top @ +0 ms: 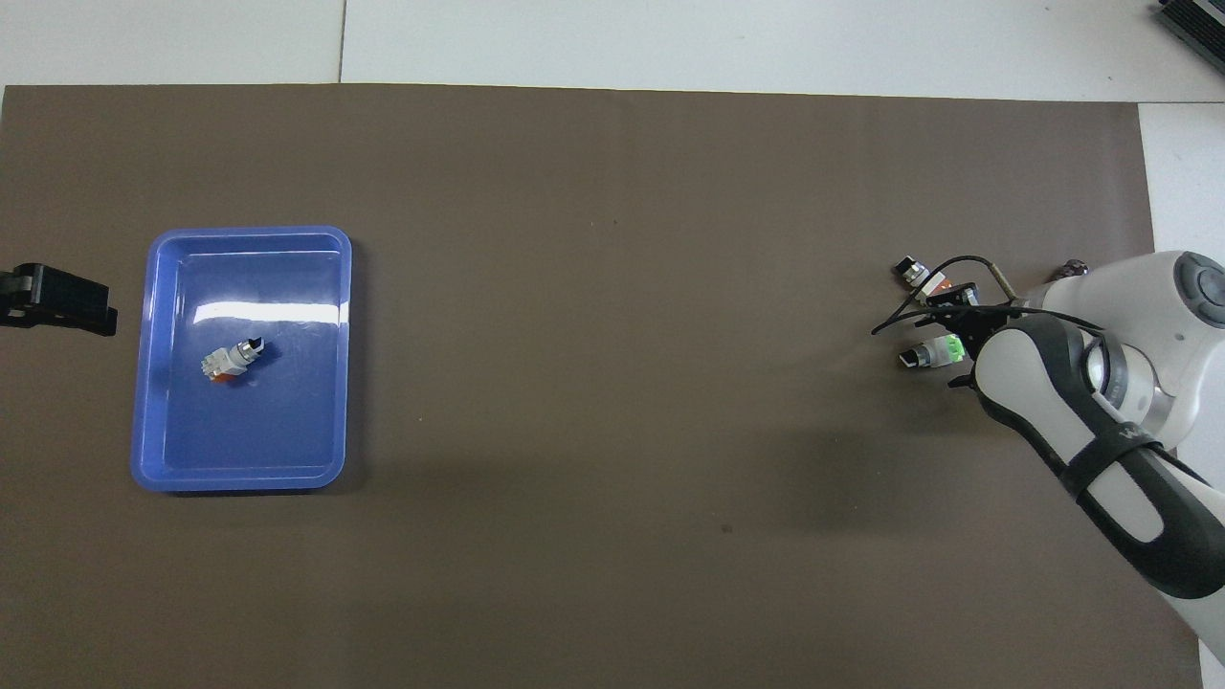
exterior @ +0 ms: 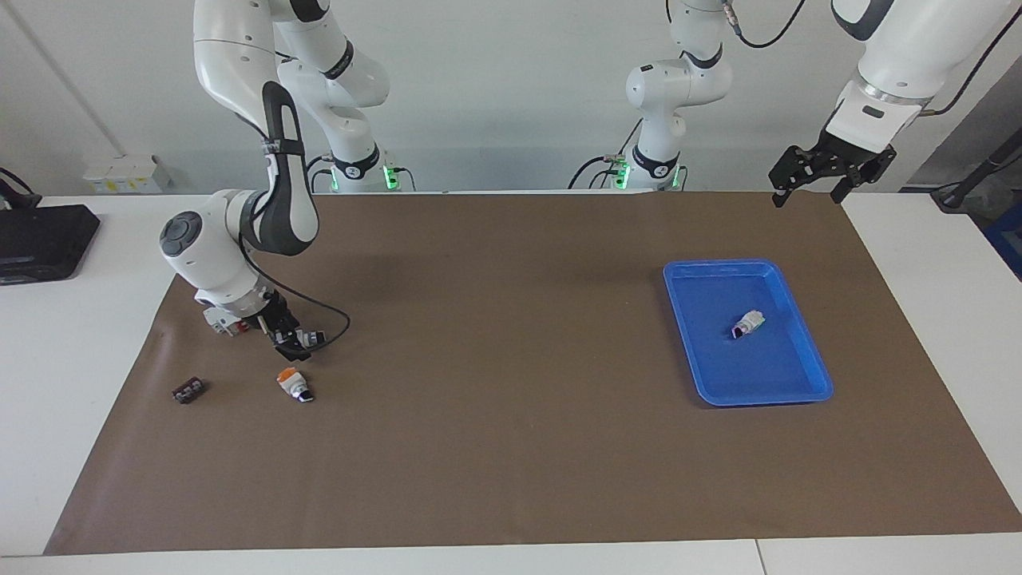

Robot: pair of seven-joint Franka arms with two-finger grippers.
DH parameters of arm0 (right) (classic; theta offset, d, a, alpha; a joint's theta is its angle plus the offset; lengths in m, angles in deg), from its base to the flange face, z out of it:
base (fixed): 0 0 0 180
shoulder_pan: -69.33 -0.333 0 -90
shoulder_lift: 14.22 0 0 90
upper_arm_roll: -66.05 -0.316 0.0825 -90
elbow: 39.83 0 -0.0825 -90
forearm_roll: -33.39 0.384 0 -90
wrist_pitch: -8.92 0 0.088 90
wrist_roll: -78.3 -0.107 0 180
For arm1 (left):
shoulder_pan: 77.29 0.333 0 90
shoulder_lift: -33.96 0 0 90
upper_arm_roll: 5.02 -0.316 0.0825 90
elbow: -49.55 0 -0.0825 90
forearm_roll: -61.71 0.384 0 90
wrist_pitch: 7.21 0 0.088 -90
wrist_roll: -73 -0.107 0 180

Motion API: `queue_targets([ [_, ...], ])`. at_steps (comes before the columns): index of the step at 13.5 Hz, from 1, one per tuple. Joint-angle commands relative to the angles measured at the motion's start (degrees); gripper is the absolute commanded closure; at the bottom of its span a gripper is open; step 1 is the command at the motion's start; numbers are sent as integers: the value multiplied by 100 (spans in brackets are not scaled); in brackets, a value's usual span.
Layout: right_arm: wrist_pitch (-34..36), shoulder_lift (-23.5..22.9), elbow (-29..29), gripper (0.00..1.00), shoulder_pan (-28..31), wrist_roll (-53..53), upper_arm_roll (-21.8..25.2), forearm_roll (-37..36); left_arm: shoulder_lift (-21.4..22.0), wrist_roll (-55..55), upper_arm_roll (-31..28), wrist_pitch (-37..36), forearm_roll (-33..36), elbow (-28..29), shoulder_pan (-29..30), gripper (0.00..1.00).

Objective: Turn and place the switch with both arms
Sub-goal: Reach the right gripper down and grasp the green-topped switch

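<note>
The switch [exterior: 313,336] is white with a dark knob end and lies at the right arm's end of the brown mat, its green patch facing up in the overhead view [top: 936,352]. My right gripper [exterior: 292,343] is low at the mat, right at this switch, and it also shows in the overhead view [top: 959,337]. I cannot tell whether it grips the switch. My left gripper [exterior: 808,190] is open and empty. It hangs in the air past the left arm's end of the blue tray [exterior: 806,351] and waits; it also shows in the overhead view [top: 59,300].
A second switch [exterior: 295,385] with an orange patch lies just farther from the robots than the gripped-at one [top: 916,273]. Another switch [exterior: 748,323] lies in the tray [top: 145,383]. A small dark part [exterior: 188,390] lies near the mat's edge. A black device [exterior: 40,239] sits off the mat.
</note>
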Motion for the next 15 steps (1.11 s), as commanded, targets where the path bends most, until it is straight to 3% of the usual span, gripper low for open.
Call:
queue_targets([
  [1, -149, 5, -65, 11, 52, 162, -27, 145, 157, 48, 5, 45, 67, 196, 21, 0],
  [4, -184, 5, -65, 11, 52, 154, -27, 145, 157, 48, 5, 45, 67, 196, 21, 0],
  [5, -184, -30, -65, 16, 61, 162, -27, 145, 157, 48, 5, 45, 67, 187, 21, 0],
  [6, -184, -39, -65, 26, 61, 162, -27, 145, 157, 39, 5, 45, 67, 187, 21, 0],
  [8, -132, -39, -56, 69, 61, 171, -27, 145, 157, 48, 5, 45, 67, 187, 21, 0],
  [9, -96, -39, -47, 81, 61, 180, -27, 145, 157, 48, 5, 45, 76, 187, 21, 0],
  [10, -61, -39, -30, 100, 61, 250, -27, 145, 157, 39, 5, 45, 67, 196, 21, 0],
  [13, 324, 22, 58, 100, 79, 504, -36, 215, 157, 39, 5, 45, 67, 196, 21, 0],
  [15, 964, 232, 294, 100, 26, 707, -62, 459, 157, 48, 5, 45, 67, 187, 21, 0],
])
